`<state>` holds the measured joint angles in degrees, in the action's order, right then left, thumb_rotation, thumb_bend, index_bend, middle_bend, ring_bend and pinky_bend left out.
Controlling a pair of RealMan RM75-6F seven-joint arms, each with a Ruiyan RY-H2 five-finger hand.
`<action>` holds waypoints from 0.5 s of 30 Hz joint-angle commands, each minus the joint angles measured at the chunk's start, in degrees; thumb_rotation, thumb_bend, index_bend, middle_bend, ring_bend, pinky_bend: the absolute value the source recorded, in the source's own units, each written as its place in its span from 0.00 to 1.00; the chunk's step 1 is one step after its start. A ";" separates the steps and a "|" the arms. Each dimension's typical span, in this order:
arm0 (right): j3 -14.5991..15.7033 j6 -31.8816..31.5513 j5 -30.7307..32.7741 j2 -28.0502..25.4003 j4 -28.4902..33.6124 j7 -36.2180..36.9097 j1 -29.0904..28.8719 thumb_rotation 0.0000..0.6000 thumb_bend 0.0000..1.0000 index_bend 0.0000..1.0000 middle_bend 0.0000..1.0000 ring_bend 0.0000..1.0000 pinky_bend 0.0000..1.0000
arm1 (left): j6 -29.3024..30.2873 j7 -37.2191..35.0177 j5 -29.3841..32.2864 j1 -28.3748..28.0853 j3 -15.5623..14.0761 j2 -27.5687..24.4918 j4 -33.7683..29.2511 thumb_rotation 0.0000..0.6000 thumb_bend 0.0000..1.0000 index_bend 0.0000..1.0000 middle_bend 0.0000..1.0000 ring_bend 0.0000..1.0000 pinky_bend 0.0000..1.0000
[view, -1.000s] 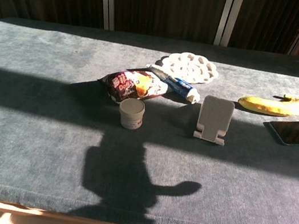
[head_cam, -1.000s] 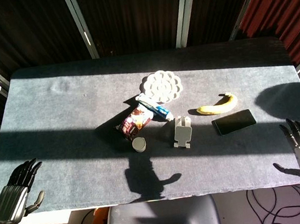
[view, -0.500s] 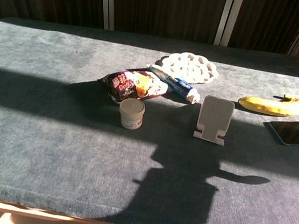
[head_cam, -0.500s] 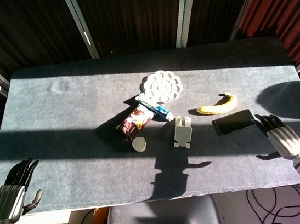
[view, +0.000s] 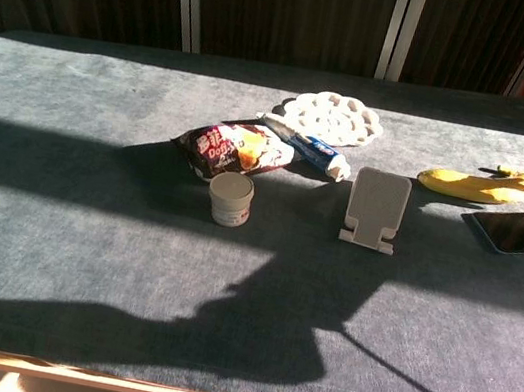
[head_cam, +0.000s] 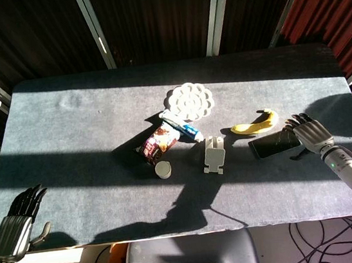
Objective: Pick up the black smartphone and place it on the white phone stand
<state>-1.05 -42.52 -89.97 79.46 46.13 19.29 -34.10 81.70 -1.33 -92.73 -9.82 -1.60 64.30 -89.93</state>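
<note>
At three o'clock, right hand (head_cam: 308, 132) is hovering, fingers apart, over flat black smartphone (head_cam: 274, 144); grasp pending; next, white plastic phone stand (head_cam: 213, 154).

A table (head_cam: 66, 133) covered in dark grey-blue cloth takes bright sunlight in bands, crossed by long dark shadows. Behind its far edge stand dark panels split by pale metal posts (head_cam: 92, 26). Cables (head_cam: 308, 244) lie on the floor at near right.
</note>
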 commanded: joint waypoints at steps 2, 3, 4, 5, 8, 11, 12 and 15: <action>0.47 2.33 0.80 2.28 -2.44 -1.13 -1.68 1.00 0.26 0.40 0.28 0.02 0.00 | -0.01 0.27 0.01 -0.01 -0.02 0.04 -0.16 1.00 0.40 0.00 0.00 0.00 0.09; 0.57 2.66 0.94 2.70 -2.92 -1.29 -1.85 1.00 0.27 0.40 0.28 0.02 0.00 | 0.05 0.26 0.04 0.02 -0.01 0.05 -0.15 1.00 0.40 0.00 0.00 0.00 0.09; 0.69 3.05 1.12 3.22 -3.49 -1.41 -2.02 1.00 0.27 0.40 0.28 0.02 0.00 | 0.10 0.22 0.12 0.05 0.03 0.03 -0.13 1.00 0.40 0.00 0.00 0.00 0.09; 0.77 3.35 1.29 3.54 -3.86 -1.48 -2.13 1.00 0.27 0.40 0.28 0.02 0.00 | 0.11 0.16 0.17 0.06 0.06 0.01 -0.13 1.00 0.40 0.00 0.00 0.00 0.09; 0.74 3.91 1.95 4.33 -4.97 -1.66 -2.39 1.00 0.27 0.38 0.28 0.02 0.00 | 0.04 0.00 0.25 0.03 0.09 -0.05 -0.08 1.00 0.40 0.00 0.00 0.00 0.09; 0.70 4.04 2.17 4.53 -5.30 -1.71 -2.46 1.00 0.27 0.37 0.28 0.02 0.00 | 0.03 -0.03 0.25 0.02 0.08 -0.07 -0.08 1.00 0.40 0.00 0.00 0.00 0.09; 0.69 4.08 2.25 4.60 -5.40 -1.73 -2.48 1.00 0.27 0.37 0.28 0.02 0.00 | 0.03 -0.04 0.25 0.02 0.08 -0.07 -0.07 1.00 0.40 0.00 0.00 0.00 0.09; 0.48 4.64 2.94 4.99 -5.97 -1.51 -2.82 1.00 0.27 0.36 0.28 0.03 0.00 | 0.05 -0.10 0.16 0.01 0.06 -0.09 -0.05 1.00 0.40 0.00 0.00 0.00 0.09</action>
<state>-0.51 -38.02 -87.15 84.34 40.28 17.70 -36.82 81.76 -1.44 -92.57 -9.81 -1.55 64.22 -89.99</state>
